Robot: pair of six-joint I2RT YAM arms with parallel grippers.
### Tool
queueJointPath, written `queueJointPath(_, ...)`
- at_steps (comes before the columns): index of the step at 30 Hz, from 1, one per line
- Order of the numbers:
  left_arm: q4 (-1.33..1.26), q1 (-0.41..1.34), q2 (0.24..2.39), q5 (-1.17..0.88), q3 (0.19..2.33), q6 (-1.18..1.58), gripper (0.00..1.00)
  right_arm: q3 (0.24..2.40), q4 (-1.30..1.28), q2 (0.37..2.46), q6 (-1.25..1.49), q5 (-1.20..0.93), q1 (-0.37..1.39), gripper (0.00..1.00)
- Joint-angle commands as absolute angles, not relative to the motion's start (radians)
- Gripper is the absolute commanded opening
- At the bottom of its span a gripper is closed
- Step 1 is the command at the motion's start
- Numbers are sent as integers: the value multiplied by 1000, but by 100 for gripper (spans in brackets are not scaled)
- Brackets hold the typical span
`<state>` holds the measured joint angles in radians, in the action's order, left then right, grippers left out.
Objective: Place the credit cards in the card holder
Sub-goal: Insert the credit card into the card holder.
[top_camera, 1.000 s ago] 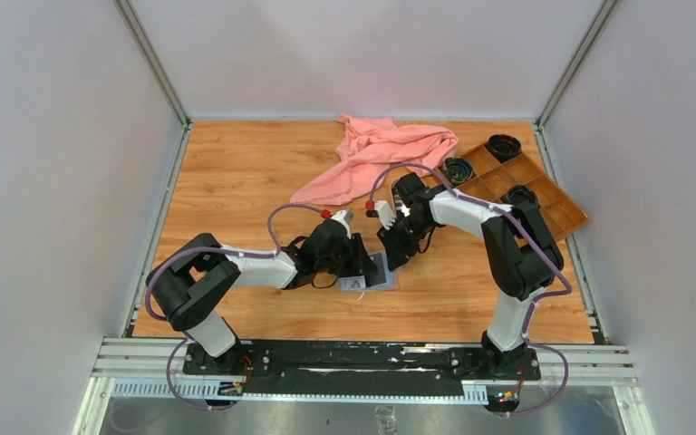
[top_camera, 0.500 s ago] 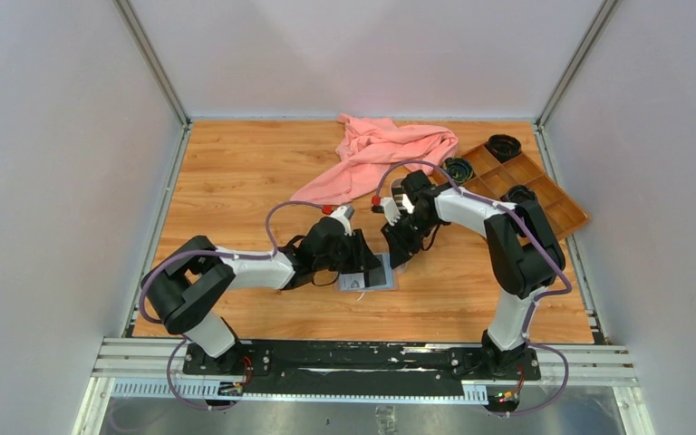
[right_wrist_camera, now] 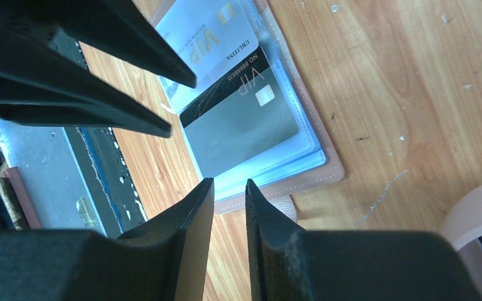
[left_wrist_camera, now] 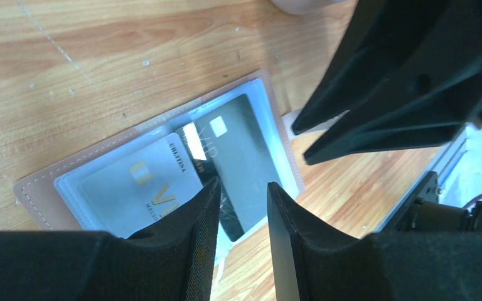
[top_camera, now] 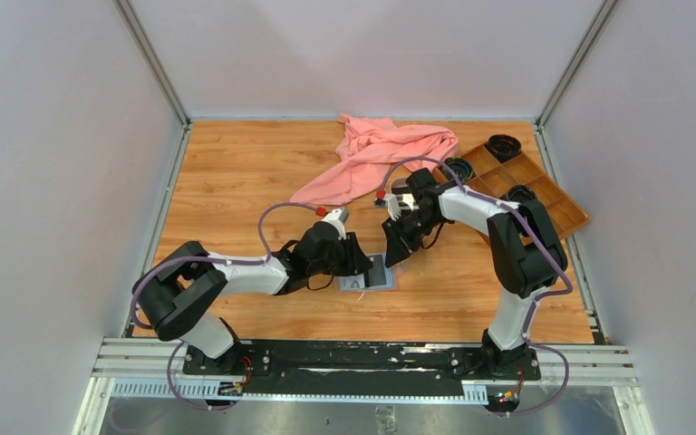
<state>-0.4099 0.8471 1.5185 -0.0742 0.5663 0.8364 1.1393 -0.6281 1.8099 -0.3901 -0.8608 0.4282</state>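
My left gripper (left_wrist_camera: 243,185) hovers over the dark card (left_wrist_camera: 241,144), jaws a little apart and empty. The right gripper (right_wrist_camera: 229,183) is likewise slightly parted, holding nothing. Both hang above the card holder (right_wrist_camera: 327,164), which lies open on the counter (top_camera: 236,181) near the middle. The dark card looks only partly sleeved and skewed against the pale card (left_wrist_camera: 132,185). A push could buckle the sleeve or skate the unpinned holder, and the grippers sit close enough to clash. I can't tell how deep the card sits, and from above the arms cover part of the holder.
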Motion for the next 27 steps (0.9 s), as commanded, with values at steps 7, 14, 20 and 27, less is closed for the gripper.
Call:
queueJointPath(7,-416,848,1601,-46,570,810,37,1139,-641,1860,-344,-876,395,32)
queueJointPath(14,-416,831,1634,-63,563,823,39,1140,-643,1886,-336,-865,395,33)
queueJointPath(20,-416,825,1634,-63,555,829,41,1141,-641,1901,-331,-885,396,33)
queueJointPath(27,-418,825,1650,-109,574,831,40,1141,-641,1900,-328,-929,394,33)
